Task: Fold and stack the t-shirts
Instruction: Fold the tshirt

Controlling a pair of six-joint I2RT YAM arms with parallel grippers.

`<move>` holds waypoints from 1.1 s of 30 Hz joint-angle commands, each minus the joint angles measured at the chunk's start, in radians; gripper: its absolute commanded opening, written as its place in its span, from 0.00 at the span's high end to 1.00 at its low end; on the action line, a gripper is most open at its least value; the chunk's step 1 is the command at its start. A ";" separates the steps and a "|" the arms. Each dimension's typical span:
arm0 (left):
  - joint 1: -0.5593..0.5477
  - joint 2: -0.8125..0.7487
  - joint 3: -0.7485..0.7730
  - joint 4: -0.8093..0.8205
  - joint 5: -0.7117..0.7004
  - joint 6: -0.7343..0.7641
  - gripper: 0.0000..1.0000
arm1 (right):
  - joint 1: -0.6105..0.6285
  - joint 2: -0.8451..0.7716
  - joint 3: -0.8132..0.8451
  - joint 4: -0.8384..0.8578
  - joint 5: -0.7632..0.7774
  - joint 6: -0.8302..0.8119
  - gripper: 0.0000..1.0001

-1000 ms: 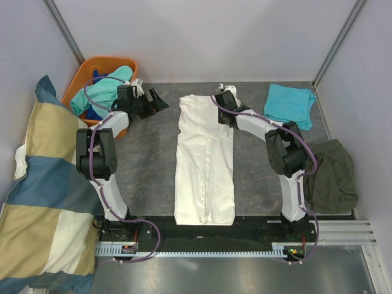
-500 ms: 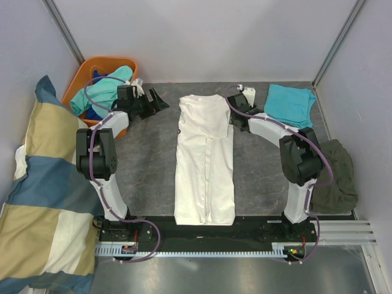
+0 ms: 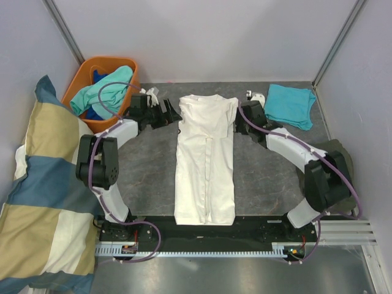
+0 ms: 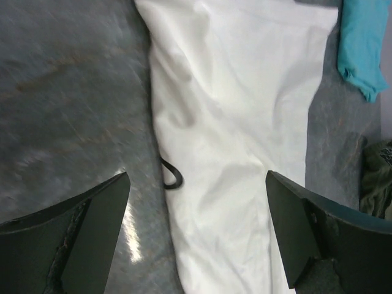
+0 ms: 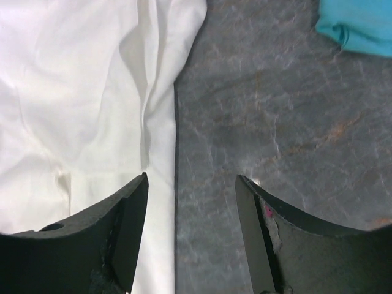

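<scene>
A cream-white t-shirt (image 3: 206, 165) lies flat in a long narrow fold down the middle of the table. My left gripper (image 3: 171, 114) is open and empty at the shirt's upper left edge. In the left wrist view the gripper (image 4: 197, 184) has the white shirt (image 4: 239, 122) between its spread fingers. My right gripper (image 3: 241, 115) is open and empty at the shirt's upper right edge. In the right wrist view the gripper (image 5: 191, 184) straddles the edge of the shirt (image 5: 79, 92). A folded turquoise t-shirt (image 3: 289, 104) lies at the back right.
An orange basket (image 3: 86, 68) at the back left holds mint-green (image 3: 101, 89) and blue shirts. A dark olive garment (image 3: 334, 174) is crumpled at the right edge. The big yellow-and-blue checked pillow (image 3: 43, 196) fills the left side.
My left gripper has moved right, up to the shirt's left edge. My right gripper has left the shirt's top right corner, swung out to the right and risen beside its right edge.
</scene>
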 commanded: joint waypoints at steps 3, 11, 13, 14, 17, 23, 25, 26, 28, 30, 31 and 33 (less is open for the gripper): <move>-0.202 -0.338 -0.262 -0.071 -0.172 0.001 0.00 | 0.045 -0.289 -0.192 -0.078 -0.120 0.005 0.34; -0.388 -0.929 -0.671 -0.278 -0.354 -0.193 0.00 | 0.264 -0.653 -0.431 -0.281 -0.082 0.307 0.36; -0.434 -1.024 -0.749 -0.343 -0.393 -0.257 0.00 | 0.339 -0.710 -0.496 -0.327 -0.034 0.384 0.36; -0.452 -1.105 -0.773 -0.360 -0.410 -0.282 0.00 | 0.365 -0.759 -0.540 -0.339 -0.013 0.468 0.36; -0.547 -1.205 -0.861 -0.386 -0.463 -0.375 0.00 | 0.465 -0.820 -0.606 -0.394 0.046 0.602 0.36; -0.687 -1.256 -0.952 -0.435 -0.562 -0.495 0.00 | 0.631 -0.845 -0.669 -0.445 0.109 0.795 0.38; -0.710 -1.268 -0.981 -0.441 -0.572 -0.529 0.00 | 0.680 -0.830 -0.677 -0.451 0.122 0.866 0.38; -0.728 -1.273 -1.001 -0.444 -0.574 -0.549 0.00 | 0.730 -0.825 -0.679 -0.459 0.139 0.887 0.39; -0.748 -1.296 -1.013 -0.452 -0.572 -0.558 0.00 | 0.780 -0.808 -0.676 -0.469 0.153 0.958 0.39; -0.781 -1.314 -1.021 -0.470 -0.582 -0.581 0.00 | 0.852 -0.798 -0.671 -0.489 0.178 1.005 0.40; -0.791 -1.326 -1.019 -0.478 -0.585 -0.587 0.00 | 0.875 -0.785 -0.668 -0.496 0.188 1.045 0.40; -0.819 -1.329 -1.016 -0.498 -0.586 -0.601 0.00 | 0.933 -0.770 -0.666 -0.500 0.201 1.085 0.40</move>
